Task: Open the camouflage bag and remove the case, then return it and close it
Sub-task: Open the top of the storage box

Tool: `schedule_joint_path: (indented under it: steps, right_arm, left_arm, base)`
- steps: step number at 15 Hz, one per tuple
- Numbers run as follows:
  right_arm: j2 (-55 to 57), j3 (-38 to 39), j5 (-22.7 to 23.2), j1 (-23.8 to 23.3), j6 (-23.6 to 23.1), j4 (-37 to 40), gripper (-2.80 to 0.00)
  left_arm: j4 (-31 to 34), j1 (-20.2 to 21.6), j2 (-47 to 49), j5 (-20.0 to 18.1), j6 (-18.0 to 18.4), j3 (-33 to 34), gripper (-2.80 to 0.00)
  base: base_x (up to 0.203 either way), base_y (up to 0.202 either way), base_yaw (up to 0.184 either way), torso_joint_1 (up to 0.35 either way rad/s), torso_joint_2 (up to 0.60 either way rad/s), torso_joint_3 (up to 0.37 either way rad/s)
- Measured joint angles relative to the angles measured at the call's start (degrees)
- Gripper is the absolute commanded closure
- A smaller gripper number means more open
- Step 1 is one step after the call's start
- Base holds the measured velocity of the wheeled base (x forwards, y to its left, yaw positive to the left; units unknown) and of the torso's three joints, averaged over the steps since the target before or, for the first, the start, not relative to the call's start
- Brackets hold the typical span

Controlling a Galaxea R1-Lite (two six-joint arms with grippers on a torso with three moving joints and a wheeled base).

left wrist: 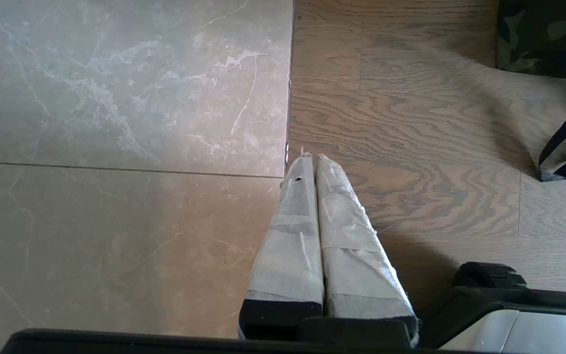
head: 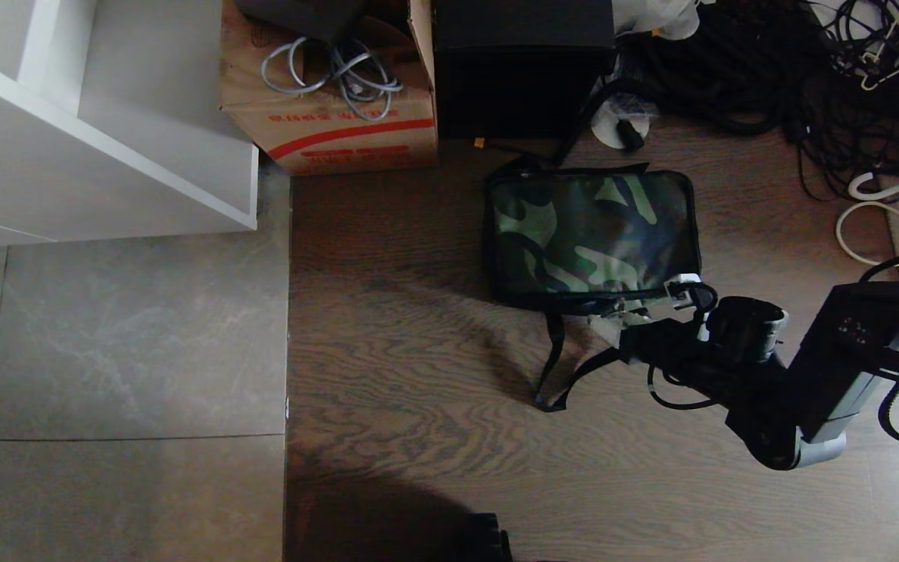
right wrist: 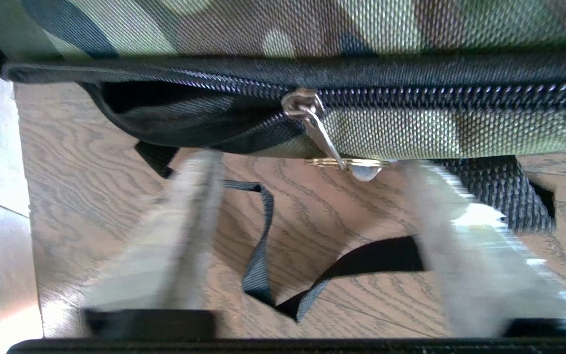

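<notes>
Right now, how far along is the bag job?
Early, it seems. The camouflage bag lies on the wood floor, its zipper run most of the way shut with a short gap open at one end. The right end effector sits with fingers apart on either side of the pull tab, gripping nothing. The left end effector hangs shut over the floor. No case is visible; everything else remains.

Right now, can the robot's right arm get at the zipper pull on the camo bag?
Probably yes. The right end effector is open, its fingers either side of the zipper pull on the camouflage bag. Only the loose strap lies nearby, not blocking.
</notes>
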Motion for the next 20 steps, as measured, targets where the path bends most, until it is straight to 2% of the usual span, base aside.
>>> schedule_joint_path:
  steps: [12, 17, 20]
  right_arm:
    - [-1.36, 2.81, 0.74, -1.01, -1.24, -0.17, 0.00]
    - [-6.13, 7.89, 11.51, -5.25, -3.30, 1.48, 0.00]
    - [-7.86, 8.86, 12.08, -6.85, -3.43, 2.55, 0.00]
  left_arm:
    - [-0.01, -0.02, 0.00, 0.00, 0.00, 0.00, 0.00]
    - [0.00, 0.00, 0.00, 0.00, 0.02, 0.00, 0.00]
    - [0.00, 0.00, 0.00, 0.00, 0.00, 0.00, 0.00]
  base:
    - [0.000, 0.000, 0.000, 0.000, 0.00, 0.000]
    - [0.000, 0.000, 0.000, 0.000, 0.00, 0.000]
    - [0.000, 0.000, 0.000, 0.000, 0.00, 0.000]
